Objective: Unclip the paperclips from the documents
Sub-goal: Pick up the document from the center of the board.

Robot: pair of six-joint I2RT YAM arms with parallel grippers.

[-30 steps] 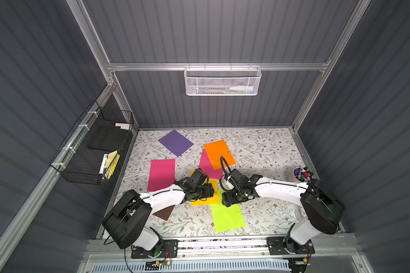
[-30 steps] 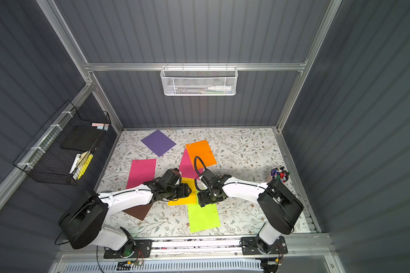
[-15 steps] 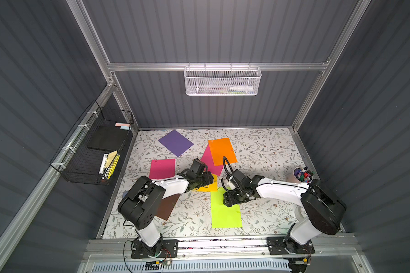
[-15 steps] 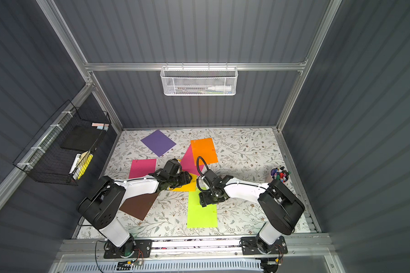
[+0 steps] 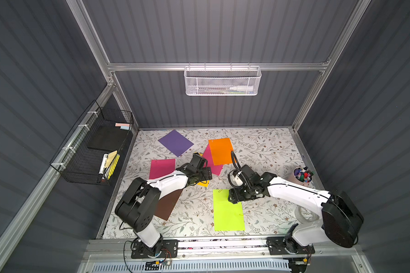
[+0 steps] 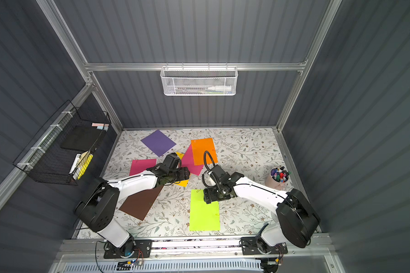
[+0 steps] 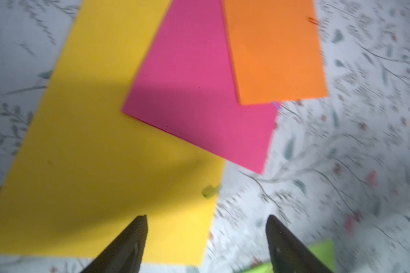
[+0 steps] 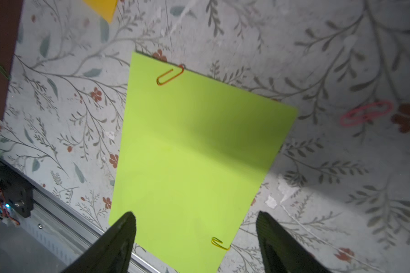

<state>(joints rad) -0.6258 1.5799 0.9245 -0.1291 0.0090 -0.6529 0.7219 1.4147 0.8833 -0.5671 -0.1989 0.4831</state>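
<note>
Documents lie on the floral table in both top views: purple (image 5: 175, 143), orange (image 5: 220, 151) over a magenta one (image 5: 211, 165), another magenta (image 5: 161, 167), brown (image 5: 168, 203), lime green (image 5: 227, 212) and a mostly hidden yellow sheet (image 7: 92, 153). My left gripper (image 7: 206, 216) hangs open over the yellow sheet's corner, near a green paperclip (image 7: 209, 191) on its edge. My right gripper (image 8: 195, 212) is open above the lime sheet (image 8: 194, 153), which carries an orange paperclip (image 8: 169, 76) and a yellow paperclip (image 8: 219, 243). A pink paperclip (image 8: 366, 114) lies loose on the table.
A cup of markers (image 5: 302, 176) stands at the right edge, with a white tape roll (image 5: 301, 212) beside the right arm. A black wire basket (image 5: 92, 146) hangs on the left wall and a white mesh basket (image 5: 222, 81) on the back wall. The metal rail (image 5: 222, 243) runs along the front.
My left arm has swung so its gripper moved toward the back, over the yellow sheet, and its jaws have spread wider. The right gripper has risen a little and shifted slightly to the right.
</note>
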